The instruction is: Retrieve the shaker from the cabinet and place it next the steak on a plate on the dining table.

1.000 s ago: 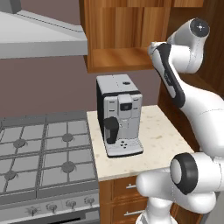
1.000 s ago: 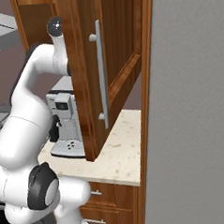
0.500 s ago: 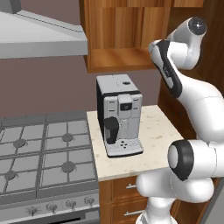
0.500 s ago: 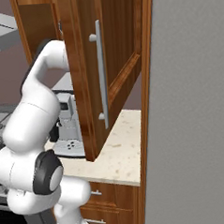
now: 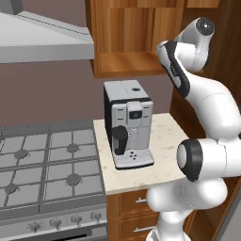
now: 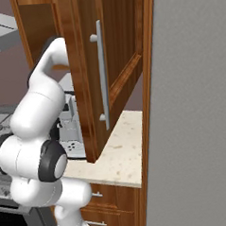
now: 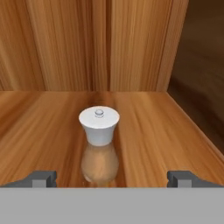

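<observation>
The cabinet [image 7: 131, 48] holds one thing, the shaker [image 7: 99, 144], which stands upright on the flat shelf floor near the middle, well apart from the back wall and from the side wall on the right of the hand view. The shaker is narrow, with a rounded tan-brown body that looks faintly glossy and a paler, whitish cap that flares wider toward the top and carries a small knob at its centre. The cabinet's inside is medium-brown wood with clear grain running up the back panels and lengthwise along the shelf, whose polished face shows a soft reflection. The tool [image 7: 112, 177] is released, its two dark finger tips spread wide with the shaker still ahead of them and touching neither. In the left base view the white arm [image 5: 207, 108] reaches up into the open cabinet [image 5: 127, 37], which hangs above a boxy grey and black coffee machine [image 5: 128, 123] standing on a beige speckled stone surface [image 5: 160, 155]. Just beside that surface lies a grey gas hob [image 5: 47, 164] with round burners under grates, below a grey sloped hood [image 5: 44, 40]. In the right base view the open cabinet door [image 6: 107, 63] shows brown grain and a long straight metal handle [image 6: 102, 77].
</observation>
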Controlling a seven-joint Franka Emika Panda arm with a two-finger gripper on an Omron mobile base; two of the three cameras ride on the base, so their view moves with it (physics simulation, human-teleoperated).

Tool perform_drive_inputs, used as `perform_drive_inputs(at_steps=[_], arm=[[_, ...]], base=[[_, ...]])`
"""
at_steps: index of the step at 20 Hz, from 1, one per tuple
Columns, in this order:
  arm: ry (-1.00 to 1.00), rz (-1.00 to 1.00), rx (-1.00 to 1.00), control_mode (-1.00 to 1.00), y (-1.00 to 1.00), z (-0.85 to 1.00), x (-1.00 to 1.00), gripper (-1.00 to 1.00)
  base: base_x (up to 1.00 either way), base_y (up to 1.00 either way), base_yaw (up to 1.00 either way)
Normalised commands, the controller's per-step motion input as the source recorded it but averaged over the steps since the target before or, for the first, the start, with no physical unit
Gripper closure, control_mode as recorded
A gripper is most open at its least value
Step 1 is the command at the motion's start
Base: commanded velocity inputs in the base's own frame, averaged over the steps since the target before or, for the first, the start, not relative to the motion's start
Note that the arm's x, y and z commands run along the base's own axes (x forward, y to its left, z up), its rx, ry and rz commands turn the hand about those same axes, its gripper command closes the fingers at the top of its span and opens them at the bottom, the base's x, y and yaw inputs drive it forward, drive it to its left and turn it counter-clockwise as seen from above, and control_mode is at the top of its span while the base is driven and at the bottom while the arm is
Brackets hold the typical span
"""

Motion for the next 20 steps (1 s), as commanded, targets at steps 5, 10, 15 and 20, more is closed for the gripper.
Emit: perform_drive_inputs(at_steps=[5,10,15,20], arm=[[0.00,0.00,0.00,-1.00,0.00,0.00,0.35,-1.00],[0.00,0.00,0.00,-1.00,0.00,-0.06,0.28,-1.00],[0.00,0.00,0.00,-1.00,0.01,-0.14,0.21,-1.00],[0.00,0.00,0.00,-1.00,0.03,-0.11,0.23,-1.00]], base=[[0.00,0.00,0.00],[0.00,0.00,0.00],[0.00,0.00,0.00],[0.00,0.00,0.00]])
